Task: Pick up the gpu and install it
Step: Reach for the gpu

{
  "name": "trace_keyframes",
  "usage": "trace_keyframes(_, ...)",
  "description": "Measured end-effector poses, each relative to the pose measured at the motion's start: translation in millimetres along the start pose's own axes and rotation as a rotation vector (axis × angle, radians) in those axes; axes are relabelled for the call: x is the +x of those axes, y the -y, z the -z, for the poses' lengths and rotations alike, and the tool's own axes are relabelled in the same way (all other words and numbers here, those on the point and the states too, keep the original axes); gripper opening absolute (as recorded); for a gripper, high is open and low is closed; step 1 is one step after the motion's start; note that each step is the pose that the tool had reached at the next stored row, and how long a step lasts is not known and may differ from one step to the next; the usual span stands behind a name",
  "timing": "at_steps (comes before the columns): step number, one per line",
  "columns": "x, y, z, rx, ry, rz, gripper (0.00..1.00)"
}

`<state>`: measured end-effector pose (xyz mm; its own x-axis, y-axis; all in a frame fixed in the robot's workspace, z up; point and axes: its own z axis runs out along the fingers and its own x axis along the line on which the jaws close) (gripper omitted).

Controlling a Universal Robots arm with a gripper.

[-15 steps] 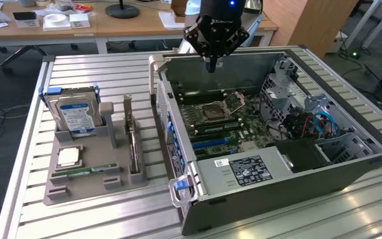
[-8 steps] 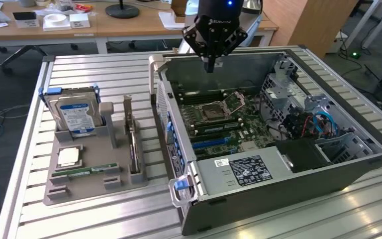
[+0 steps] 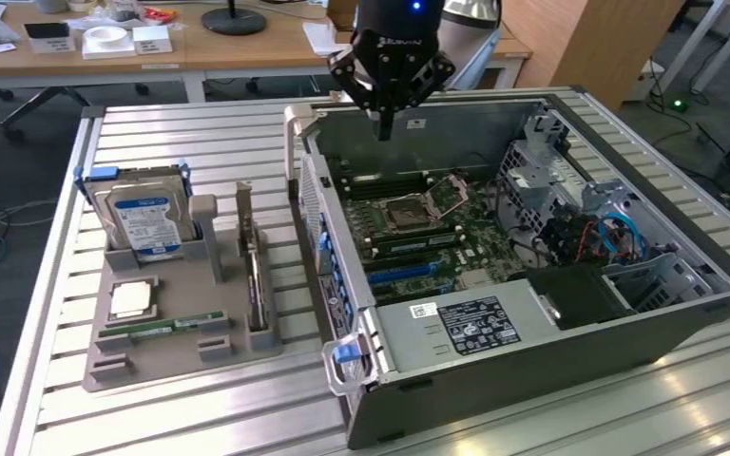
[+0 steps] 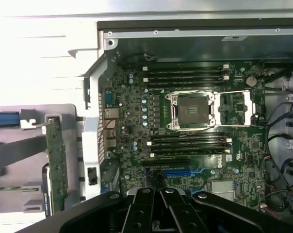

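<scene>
1. Closest to my wrist camera, the gripper [image 4: 158, 194] has its fingers pressed together, pinching nothing;
2. I see it hovering over the open case [image 3: 530, 380], above the motherboard [image 3: 435, 233];
3. gpu [image 3: 255, 275] stands on edge in the grey holder [image 3: 175, 347], on the exterior view's left, well apart from the gripper.

On the motherboard [image 4: 132, 121] I can read one white logo [image 4: 218, 158]: Dell. The label [image 3: 473, 324] on the power supply [image 3: 403, 340], the print on the hard drive [image 3: 149, 223] and the white lettering on my gripper [image 3: 386, 131] are not readable for me.
</scene>
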<state>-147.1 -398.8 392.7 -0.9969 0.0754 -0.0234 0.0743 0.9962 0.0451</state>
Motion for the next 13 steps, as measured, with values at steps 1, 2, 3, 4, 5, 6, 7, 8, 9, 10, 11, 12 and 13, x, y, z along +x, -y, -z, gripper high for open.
trace_keyframes(1, 2.9, 0.2, 0.0, 0.0000, 0.0000, 0.000, 0.11)
trace_keyframes(2, 5.6, 0.4, 0.1, 0.0002, -0.0001, 0.000, 0.11)
trace_keyframes(3, 8.2, 0.6, 0.0, 0.0001, -0.0001, 0.000, 0.11)
trace_keyframes(4, 10.9, 0.8, 0.0, 0.0000, 0.0000, 0.000, 0.11)
trace_keyframes(5, 13.7, 1.1, 0.1, 0.0001, -0.0001, 0.000, 0.11)
trace_keyframes(6, 16.5, 1.2, 0.1, 0.0001, -0.0001, 0.000, 0.11)
trace_keyframes(7, 19.3, 1.4, 0.1, 0.0001, -0.0001, 0.000, 0.11)
trace_keyframes(8, 22.3, 1.7, 0.1, 0.0001, -0.0001, 0.000, 0.11)
trace_keyframes(9, 25.0, 1.9, 0.1, 0.0001, -0.0001, 0.000, 0.11)
trace_keyframes(10, 27.8, 2.1, 0.1, 0.0001, 0.0000, 0.000, 0.11)
trace_keyframes(11, 30.5, 2.3, 0.1, 0.0000, 0.0000, 0.000, 0.11)
trace_keyframes(12, 33.2, 2.5, 0.1, 0.0000, 0.0000, 0.000, 0.11)
trace_keyframes(13, 35.8, 2.7, 0.2, 0.0001, -0.0001, 0.000, 0.11)
